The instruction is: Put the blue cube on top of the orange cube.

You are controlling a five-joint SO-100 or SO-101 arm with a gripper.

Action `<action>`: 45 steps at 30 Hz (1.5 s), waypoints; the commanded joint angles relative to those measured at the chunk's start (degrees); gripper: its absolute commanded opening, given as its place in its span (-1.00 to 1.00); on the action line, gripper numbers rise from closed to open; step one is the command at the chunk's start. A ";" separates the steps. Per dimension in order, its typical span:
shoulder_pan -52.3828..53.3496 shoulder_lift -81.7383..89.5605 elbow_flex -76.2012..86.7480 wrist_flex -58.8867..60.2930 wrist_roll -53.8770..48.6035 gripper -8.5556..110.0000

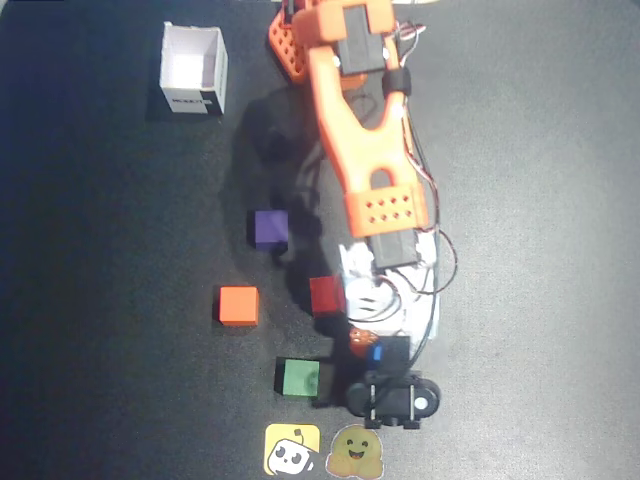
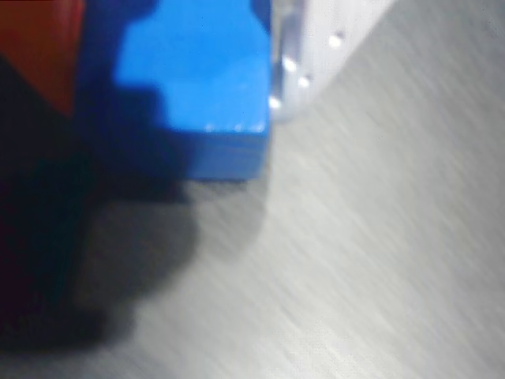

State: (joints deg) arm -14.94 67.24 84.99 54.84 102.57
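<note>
The dark table (image 1: 120, 300) takes up nearly everything seen from overhead, and the orange arm (image 1: 350, 130) reaches down across its middle from the top edge. Off at the upper left stands a white open box (image 1: 193, 68), well apart from the work. Then the cubes: a purple cube (image 1: 268, 228), the orange cube (image 1: 238, 305) alone out to the left, a red cube (image 1: 327, 295) tucked just beside the arm's wrist, a green cube (image 1: 298, 377) below it. Two small stickers (image 1: 320, 452) lie at the bottom edge.

The gripper (image 1: 368, 340) sits low near the red and green cubes, and only a sliver of the blue cube (image 1: 375, 351) peeks out under it. In the wrist view the blue cube (image 2: 197, 87) fills the top of the picture, hard against a pale finger (image 2: 316, 55) on its right side with a dark red-orange mass on its left — it looks clamped on the cube, though blur hides whether the cube has left the table.

So the grasp seems made; the carry and the stacking are left. The orange cube has bare table on every side, nothing on top. The tight spot is at the start — the red and green cubes crowd the path leftward, so I'd expect a lift first.
</note>
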 commanded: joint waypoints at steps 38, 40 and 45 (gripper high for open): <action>28.56 24.96 12.22 17.58 -18.54 -0.76; 28.56 25.14 14.06 16.52 -18.19 -0.76; 28.04 25.22 16.08 17.14 -18.28 -0.76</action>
State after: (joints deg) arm 13.54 88.95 101.25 71.89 84.38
